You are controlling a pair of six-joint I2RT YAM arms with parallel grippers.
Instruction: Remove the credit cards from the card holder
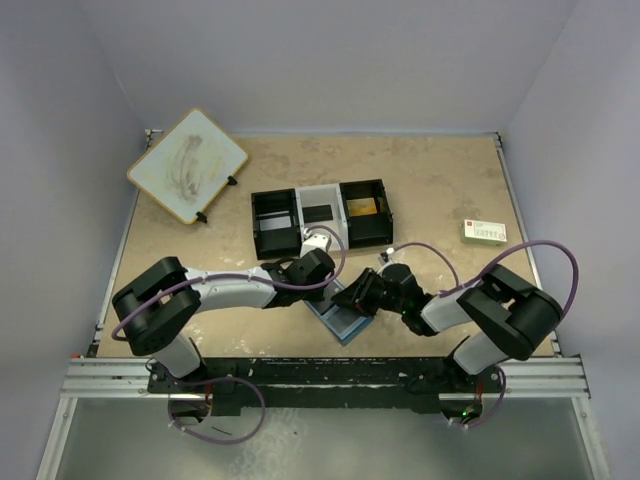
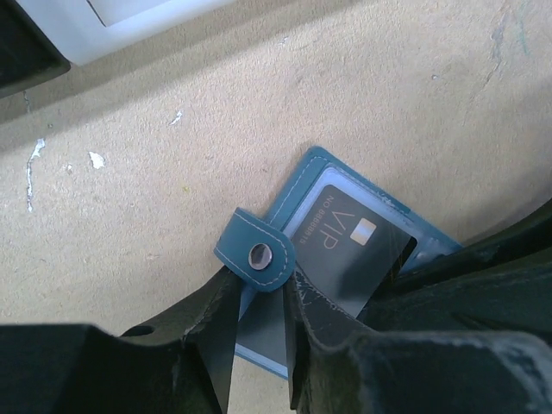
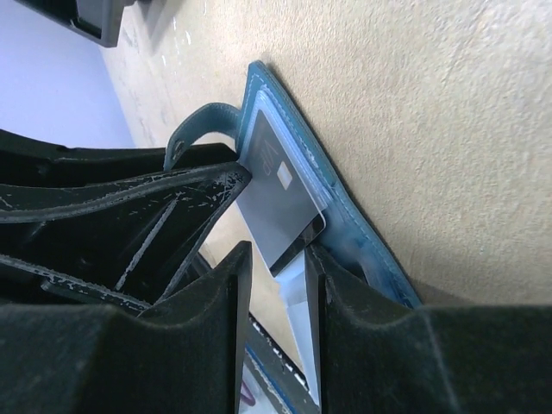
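While near tray (image 1: 256, 220), card holder (image 1: 340, 319)

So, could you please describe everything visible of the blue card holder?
The card holder is a flat blue wallet, leather-like with pale stitching, lying on the table between both arms. Its snap tab, unsnapped, curls up from one edge. A black VIP card sits in its clear pocket, one corner seemingly pulled out. The left gripper straddles the edge by the tab; the right gripper is at that corner; whether either grips is unclear.
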